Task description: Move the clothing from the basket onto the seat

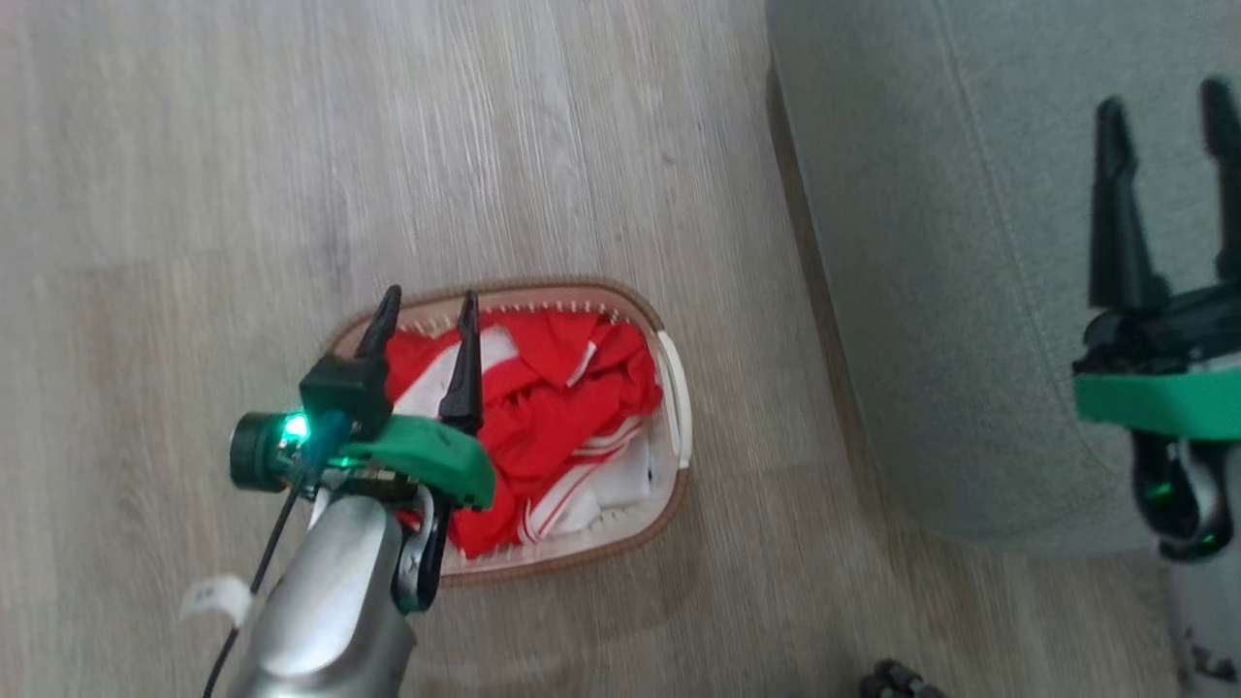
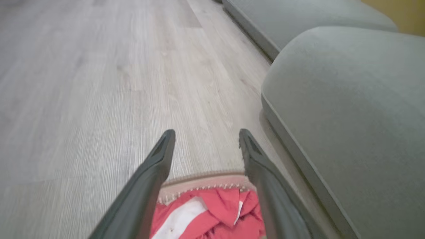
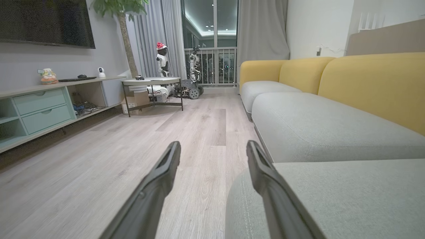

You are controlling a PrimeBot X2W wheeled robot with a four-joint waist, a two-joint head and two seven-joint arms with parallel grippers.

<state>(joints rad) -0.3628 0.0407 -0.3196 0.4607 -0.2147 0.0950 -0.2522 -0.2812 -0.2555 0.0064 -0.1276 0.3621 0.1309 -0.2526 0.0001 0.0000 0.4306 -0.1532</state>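
While the left hand (image 1: 430,296) hangs open over the clothing (image 1: 553,388) in the basket (image 1: 582,286), the right hand (image 1: 1163,97) hovers open above the seat (image 1: 950,291). Left wrist: fabric shows between the fingers (image 2: 156,166); dropping straight onto a thick fold seems best. Right wrist: seat close beneath.

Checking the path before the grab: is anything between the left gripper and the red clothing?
Nothing visible does. The open left gripper hangs over the basket, and the clothing lies uncovered in it.

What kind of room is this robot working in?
Most likely a home living room: a long sofa with yellow backrests, a wall-mounted television over a low cabinet and a round table.
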